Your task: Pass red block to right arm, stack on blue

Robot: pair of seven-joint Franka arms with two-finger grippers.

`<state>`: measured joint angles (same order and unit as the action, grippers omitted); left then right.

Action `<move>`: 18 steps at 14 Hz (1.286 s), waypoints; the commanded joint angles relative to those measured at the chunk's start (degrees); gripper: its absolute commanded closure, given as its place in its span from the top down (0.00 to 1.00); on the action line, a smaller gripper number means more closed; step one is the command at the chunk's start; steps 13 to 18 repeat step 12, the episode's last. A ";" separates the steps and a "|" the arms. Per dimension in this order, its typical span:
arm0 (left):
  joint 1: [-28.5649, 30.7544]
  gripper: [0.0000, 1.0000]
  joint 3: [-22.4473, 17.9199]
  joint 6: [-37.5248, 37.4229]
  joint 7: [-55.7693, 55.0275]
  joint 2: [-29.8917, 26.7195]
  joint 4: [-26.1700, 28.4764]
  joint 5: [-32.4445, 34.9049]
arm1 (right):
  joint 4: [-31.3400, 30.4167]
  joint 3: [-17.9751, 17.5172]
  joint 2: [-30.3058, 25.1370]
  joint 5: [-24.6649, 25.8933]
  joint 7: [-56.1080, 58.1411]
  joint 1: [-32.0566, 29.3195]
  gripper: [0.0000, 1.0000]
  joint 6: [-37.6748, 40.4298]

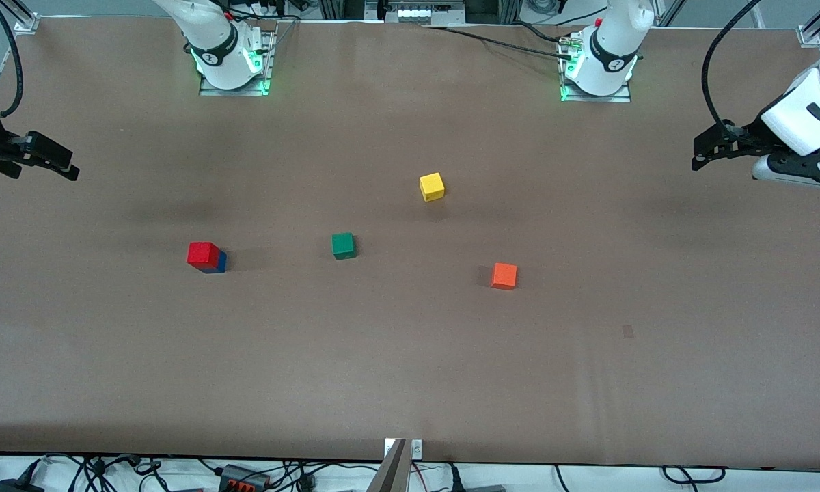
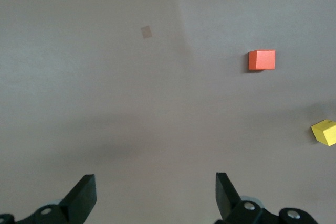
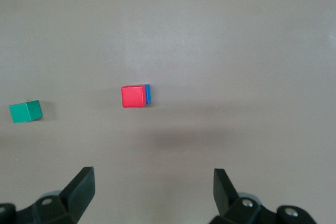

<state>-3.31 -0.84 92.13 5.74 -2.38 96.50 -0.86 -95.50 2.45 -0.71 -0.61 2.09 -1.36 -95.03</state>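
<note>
I can read no words, brand names or numbers anywhere here, only a small white round emblem on the black band of my right arm's base (image 1: 208,59) and another on my left arm's base (image 1: 616,65), neither legible.

White arms (image 1: 615,48) with black joint bands, green-lit bases, black cables and grippers.

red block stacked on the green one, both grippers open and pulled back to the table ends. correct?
Not quite. The red block sits on the blue block, not on the green block, which stands alone toward the table's middle. The front and right wrist views show a blue edge under the red. The left gripper and right gripper are open at the table ends.
</note>
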 commanded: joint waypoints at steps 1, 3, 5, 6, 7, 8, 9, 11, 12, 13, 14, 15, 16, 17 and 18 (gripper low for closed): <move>-0.38 1.00 -0.13 -1.16 -0.38 0.53 -1.67 -0.11 | -0.82 -0.43 -1.39 0.78 1.33 -0.22 1.00 0.81; -0.38 1.00 -0.13 -1.16 -0.38 0.53 -1.67 -0.20 | -0.83 -0.43 -1.39 0.87 1.42 -0.31 1.00 0.81; -0.29 1.00 -0.22 -1.16 -0.29 0.53 -1.67 -0.11 | -1.00 -0.34 -1.31 0.87 1.42 -0.40 1.00 0.81; -0.29 1.00 -0.22 -1.16 -0.38 0.53 -1.67 -0.11 | -1.09 -0.34 -1.22 0.87 1.42 -0.40 1.00 0.81; -0.29 1.00 -0.22 -1.16 -0.38 0.53 -1.67 -0.11 | -1.18 -0.34 -1.31 0.87 1.42 -0.40 1.00 0.81; -0.38 1.00 -0.22 -1.16 -0.38 0.53 -1.75 -0.11 | -1.26 -0.34 -1.22 0.87 1.42 -0.40 1.00 0.81; -0.47 1.00 -0.13 -1.16 -0.38 0.53 -1.67 -0.02 | -1.26 -0.34 -1.22 0.87 1.51 -0.40 1.00 0.81; -0.55 1.00 -0.13 -1.25 -0.38 0.53 -1.67 -0.02 | -1.26 -0.25 -1.31 0.87 2.38 -0.57 1.00 1.25; -0.55 1.00 -0.13 -1.25 -0.38 0.53 -1.67 -0.11 | -1.26 -0.08 -1.39 0.87 2.48 -0.57 1.00 1.60; -0.55 1.00 -0.13 -1.25 -0.38 0.53 -1.67 -0.11 | -1.26 -0.08 -1.39 0.87 2.48 -0.57 1.00 1.60; -0.55 1.00 -0.13 -1.25 -0.38 0.53 -1.67 -0.11 | -1.26 -0.08 -1.39 0.87 2.48 -0.57 1.00 1.60; -0.55 1.00 -0.13 -1.25 -0.38 0.53 -1.67 -0.11 | -1.26 -0.08 -1.39 0.87 2.48 -0.57 1.00 1.60; -0.55 1.00 -0.13 -1.25 -0.38 0.53 -1.67 -0.11 | -1.26 -0.08 -1.39 0.87 2.48 -0.57 1.00 1.60; -0.55 1.00 -0.13 -1.25 -0.38 0.53 -1.67 -0.11 | -1.26 -0.08 -1.39 0.87 2.48 -0.57 1.00 1.60; -0.55 1.00 -0.13 -1.25 -0.38 0.53 -1.67 -0.11 | -1.26 -0.08 -1.39 0.87 2.48 -0.57 1.00 1.60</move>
